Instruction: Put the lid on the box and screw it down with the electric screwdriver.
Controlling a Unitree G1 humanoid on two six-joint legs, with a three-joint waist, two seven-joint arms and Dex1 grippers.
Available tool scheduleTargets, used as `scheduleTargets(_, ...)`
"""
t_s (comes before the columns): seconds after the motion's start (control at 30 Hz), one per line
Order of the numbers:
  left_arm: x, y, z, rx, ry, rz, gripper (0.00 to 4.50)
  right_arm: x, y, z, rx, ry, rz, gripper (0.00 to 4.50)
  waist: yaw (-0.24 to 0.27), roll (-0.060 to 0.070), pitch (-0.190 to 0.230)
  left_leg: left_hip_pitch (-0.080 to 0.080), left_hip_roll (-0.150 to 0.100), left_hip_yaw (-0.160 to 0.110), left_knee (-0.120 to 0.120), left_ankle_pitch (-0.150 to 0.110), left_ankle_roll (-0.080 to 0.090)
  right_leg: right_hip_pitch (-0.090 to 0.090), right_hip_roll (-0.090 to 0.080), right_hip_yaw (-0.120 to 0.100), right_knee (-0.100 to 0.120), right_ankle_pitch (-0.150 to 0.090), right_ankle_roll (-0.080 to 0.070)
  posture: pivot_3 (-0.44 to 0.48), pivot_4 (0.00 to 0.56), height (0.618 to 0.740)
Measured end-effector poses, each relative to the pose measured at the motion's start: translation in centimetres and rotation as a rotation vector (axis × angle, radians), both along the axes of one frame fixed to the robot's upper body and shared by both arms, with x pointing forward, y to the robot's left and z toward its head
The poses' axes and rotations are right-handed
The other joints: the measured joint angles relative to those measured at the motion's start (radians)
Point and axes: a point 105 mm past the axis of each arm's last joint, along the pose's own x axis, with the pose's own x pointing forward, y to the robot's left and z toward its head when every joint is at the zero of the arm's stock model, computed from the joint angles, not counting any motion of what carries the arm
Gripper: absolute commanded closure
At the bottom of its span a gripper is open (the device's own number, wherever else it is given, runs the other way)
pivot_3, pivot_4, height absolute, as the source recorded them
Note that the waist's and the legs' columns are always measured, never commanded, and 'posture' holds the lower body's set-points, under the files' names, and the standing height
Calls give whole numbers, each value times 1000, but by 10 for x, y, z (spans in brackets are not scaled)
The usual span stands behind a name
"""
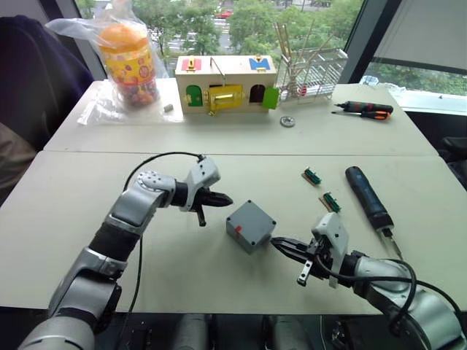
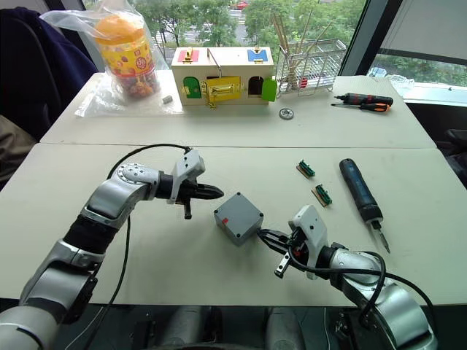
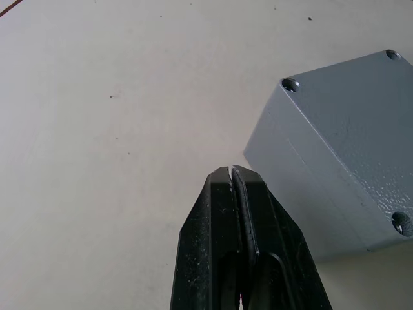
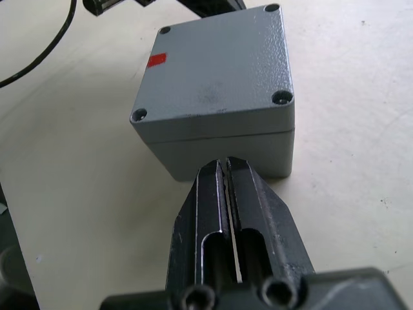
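Left eye view: the box [image 1: 250, 225] sits near the middle of the table [image 1: 219, 175] with the lid [image 4: 216, 64] already seated flush on top, a small red mark at one corner and four corner screw holes visible. The left gripper [image 1: 221, 198], fingers pressed together and holding nothing, hovers just left of the box; the right gripper [image 1: 281, 246], likewise closed and empty, has its tips at the box's near right side, and whether they touch it cannot be told. The electric screwdriver [image 1: 368, 197] lies untouched on the table, well to the right of the box. By this evidence the lid placement appears complete; fetching the driver and tightening the corner screws remain, and whether screws already sit in the holes cannot be told.
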Motion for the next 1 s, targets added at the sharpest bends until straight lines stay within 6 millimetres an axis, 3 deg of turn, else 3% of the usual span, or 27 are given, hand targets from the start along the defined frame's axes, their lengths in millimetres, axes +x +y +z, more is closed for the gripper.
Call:
scheduleTargets(0.1, -8, -2, -9, 4, 31, -17, 4500, 1, 7, -3, 1, 9, 31, 4440, -1, 0, 0, 0, 0, 0, 0, 0, 0, 0, 0, 0, 0, 0, 0, 0, 150, 706)
scheduleTargets(0.23, -15, -4, -19, 18, 62, -26, 4500, 16, 10, -6, 0, -11, 9, 4440, 1, 0, 0, 0, 0, 0, 0, 0, 0, 0, 0, 0, 0, 0, 0, 0, 150, 706)
scheduleTargets(0.53, -20, -10, -24, 2, 75, 22, 4500, 51, -10, -8, -68, -58, -73, 4440, 2, 0, 0, 0, 0, 1, 0, 0, 0, 0, 0, 0, 0, 0, 0, 0, 150, 706)
scheduleTargets(1.0, -28, -16, -24, -20, 102, 6, 4500, 55, -20, -9, -95, -68, -68, 4440, 1, 0, 0, 0, 0, 1, 0, 0, 0, 0, 0, 0, 0, 0, 0, 0, 150, 706)
